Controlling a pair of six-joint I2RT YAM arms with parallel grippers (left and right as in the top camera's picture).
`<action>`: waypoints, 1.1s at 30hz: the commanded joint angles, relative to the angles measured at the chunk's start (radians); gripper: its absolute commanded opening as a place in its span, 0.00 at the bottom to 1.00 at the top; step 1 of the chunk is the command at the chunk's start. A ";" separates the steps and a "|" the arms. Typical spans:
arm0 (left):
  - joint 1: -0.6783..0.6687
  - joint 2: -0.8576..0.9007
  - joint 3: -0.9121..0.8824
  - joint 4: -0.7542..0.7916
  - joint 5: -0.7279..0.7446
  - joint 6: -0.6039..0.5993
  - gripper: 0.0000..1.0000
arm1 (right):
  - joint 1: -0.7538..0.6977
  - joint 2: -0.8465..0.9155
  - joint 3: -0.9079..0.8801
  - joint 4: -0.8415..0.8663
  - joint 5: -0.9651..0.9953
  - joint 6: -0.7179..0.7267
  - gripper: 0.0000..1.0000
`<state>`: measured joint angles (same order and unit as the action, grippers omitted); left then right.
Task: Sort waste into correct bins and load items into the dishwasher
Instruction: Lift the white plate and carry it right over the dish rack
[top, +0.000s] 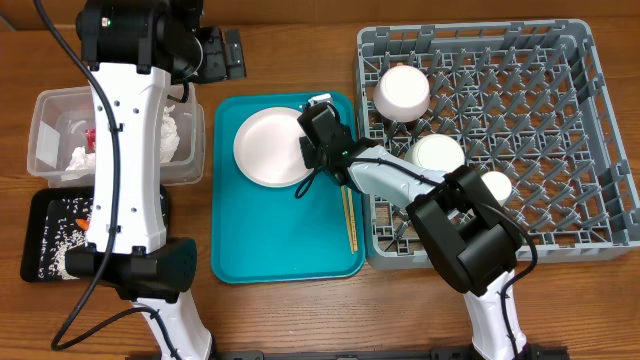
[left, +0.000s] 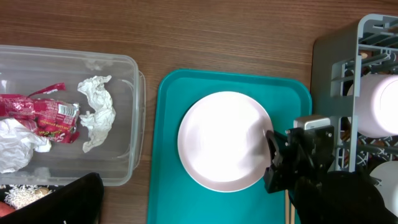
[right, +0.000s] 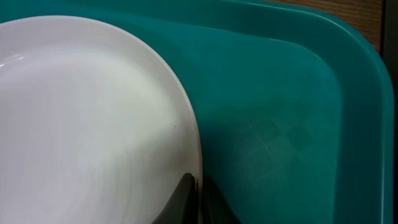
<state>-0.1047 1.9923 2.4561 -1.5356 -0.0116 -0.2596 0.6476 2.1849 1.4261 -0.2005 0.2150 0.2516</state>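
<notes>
— What's in the tub (top: 60, 120) left of the teal tray (top: 290, 255)?
— A red wrapper (left: 37, 115) and tissues (left: 96, 112). The black tray (top: 35, 240), also left, holds rice scraps (top: 55, 250).
— The rack (top: 560, 130)?
— Right of the teal tray, with two bowls (top: 402, 92) and a cup (top: 495, 185).
— The plate (top: 265, 148)?
— Flat on the teal tray's far half, the right gripper (right: 198, 199) pinched on its right rim.
— Chopsticks (top: 350, 222)?
— Along the teal tray's right edge, lengthwise near to far, partly under the right arm (top: 400, 180).
— Left gripper (top: 230, 52)?
— Wide apart, empty, beyond the teal tray's far edge

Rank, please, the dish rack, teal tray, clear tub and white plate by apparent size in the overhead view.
Largest to smallest:
1. dish rack
2. teal tray
3. clear tub
4. white plate
</notes>
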 joint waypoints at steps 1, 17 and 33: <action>-0.007 -0.023 0.019 -0.001 0.011 -0.010 1.00 | -0.002 -0.008 -0.005 -0.017 0.001 -0.016 0.04; -0.007 -0.023 0.019 -0.001 0.011 -0.010 1.00 | -0.002 -0.030 0.016 0.013 0.000 -0.015 0.04; -0.007 -0.023 0.019 -0.001 0.011 -0.010 1.00 | -0.018 -0.375 0.029 -0.130 -0.005 -0.091 0.04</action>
<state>-0.1047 1.9923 2.4561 -1.5360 -0.0113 -0.2596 0.6437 1.9068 1.4273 -0.3164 0.2020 0.2169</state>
